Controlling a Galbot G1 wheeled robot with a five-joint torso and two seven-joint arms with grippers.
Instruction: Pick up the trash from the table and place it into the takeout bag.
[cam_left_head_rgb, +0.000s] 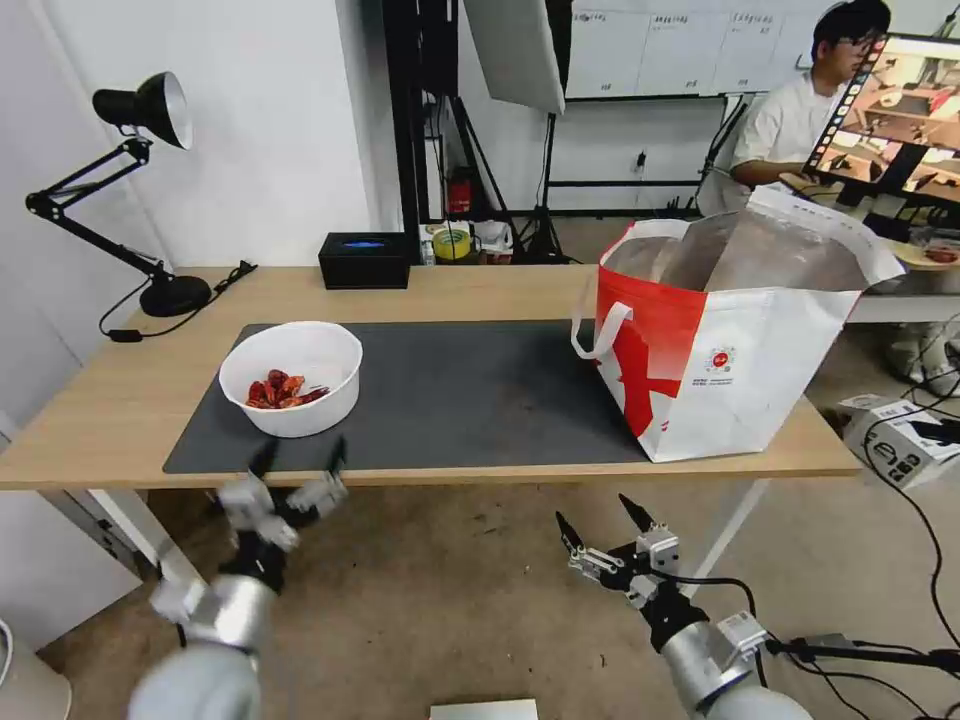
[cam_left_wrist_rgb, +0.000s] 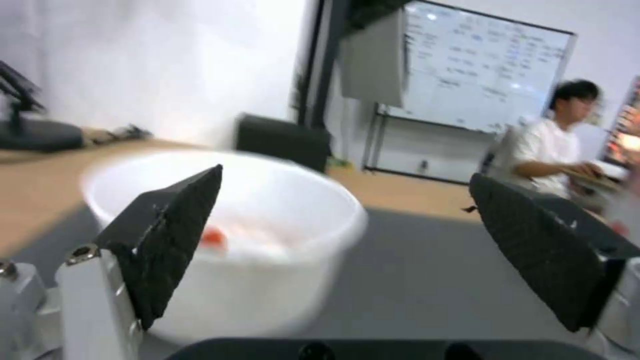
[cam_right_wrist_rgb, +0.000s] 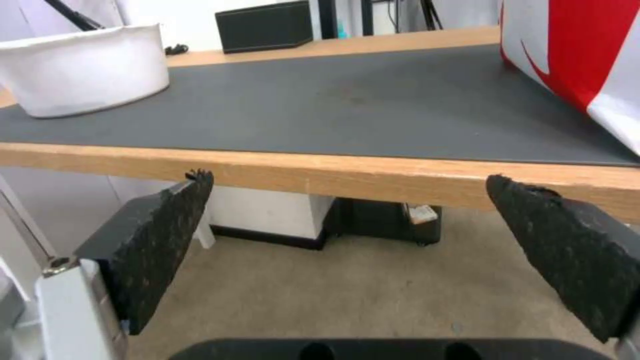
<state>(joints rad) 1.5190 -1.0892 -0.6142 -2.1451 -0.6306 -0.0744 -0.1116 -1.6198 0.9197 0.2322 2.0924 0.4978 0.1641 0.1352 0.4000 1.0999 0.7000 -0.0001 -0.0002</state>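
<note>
On the mat (cam_left_head_rgb: 450, 390) that covers the middle of the table (cam_left_head_rgb: 90, 420), the bowl (cam_left_head_rgb: 292, 378) sits at the mat's left end, upright, with red shells (cam_left_head_rgb: 285, 390) in the bottom. The bag (cam_left_head_rgb: 735, 335) stands at the mat's right end, partly over the mat edge and near the table's right end, mouth open, foil lining showing, one white strap hanging on the side facing the bowl. Bowl and bag are well apart, bare mat between them. A black box (cam_left_head_rgb: 364, 260) sits on the wood beyond the mat's far edge, and a desk lamp (cam_left_head_rgb: 150, 200) stands on the table off the mat's far left corner.

Left gripper (cam_left_head_rgb: 298, 462) is at the mat's near edge, just in front of the bowl, jaws wide, nothing held; in the left wrist view the bowl (cam_left_wrist_rgb: 233, 240) sits close ahead between the fingers (cam_left_wrist_rgb: 170, 235), not touched. Right gripper (cam_left_head_rgb: 602, 520) hangs below and in front of the table's near edge, about under the mat's middle-right, jaws wide and empty; the right wrist view has the table edge (cam_right_wrist_rgb: 333, 175) above its fingers (cam_right_wrist_rgb: 153, 240), the bowl (cam_right_wrist_rgb: 87, 70) far off to one side and the bag (cam_right_wrist_rgb: 587, 60) on the other.
</note>
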